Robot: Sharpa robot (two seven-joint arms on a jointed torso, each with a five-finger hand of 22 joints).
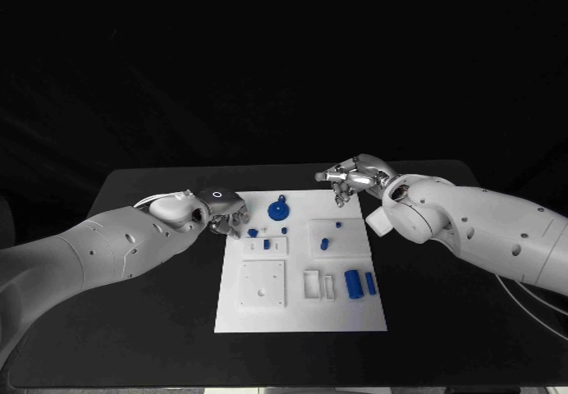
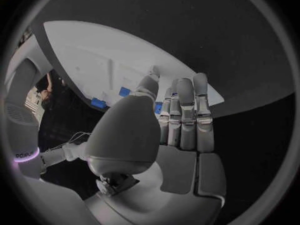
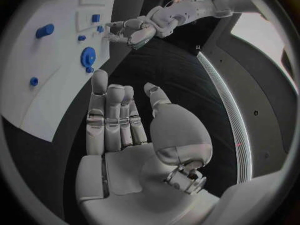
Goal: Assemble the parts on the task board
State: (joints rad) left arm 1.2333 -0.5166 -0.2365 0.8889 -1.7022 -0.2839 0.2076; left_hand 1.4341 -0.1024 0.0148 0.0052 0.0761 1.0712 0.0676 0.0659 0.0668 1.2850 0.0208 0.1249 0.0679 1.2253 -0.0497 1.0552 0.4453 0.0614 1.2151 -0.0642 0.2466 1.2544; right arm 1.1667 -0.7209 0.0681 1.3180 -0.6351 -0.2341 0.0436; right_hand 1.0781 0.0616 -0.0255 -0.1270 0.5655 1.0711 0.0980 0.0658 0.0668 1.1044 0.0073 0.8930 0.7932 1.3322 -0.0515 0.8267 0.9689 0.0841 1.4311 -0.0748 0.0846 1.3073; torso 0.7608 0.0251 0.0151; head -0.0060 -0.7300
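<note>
Hands sat at the two far corners of the task board (image 1: pixel 302 316), one each side. Going L to R in the head view: the left hand (image 1: pixel 222 215) was at the far-left corner, fingers pointing down at the board edge. In the left wrist view its fingers (image 2: pixel 187 116) were straight and side by side, w/ nothing in them. Just past those fingers lay the round blue gear (image 1: pixel 277 210), near the far edge, w/ small blue parts (image 1: pixel 267 244) close by on and around a slotted white plate. More to the right was a little blue peg (image 1: pixel 326 243) on a flat white plate. Nearer the robot, two long blue cylinders (image 1: pixel 353 283) lay side by side, long way running near-to-far. Last, the right hand (image 1: pixel 351 178) hung at the far-right corner, off the board, fingers straight and holding nothing.

My guess: the gear was closest to the left hand, just to its right, so that hand had the shorter reach. The cylinders were well apart from both hands, toward the robot, a bit more on the right hand's side
</note>
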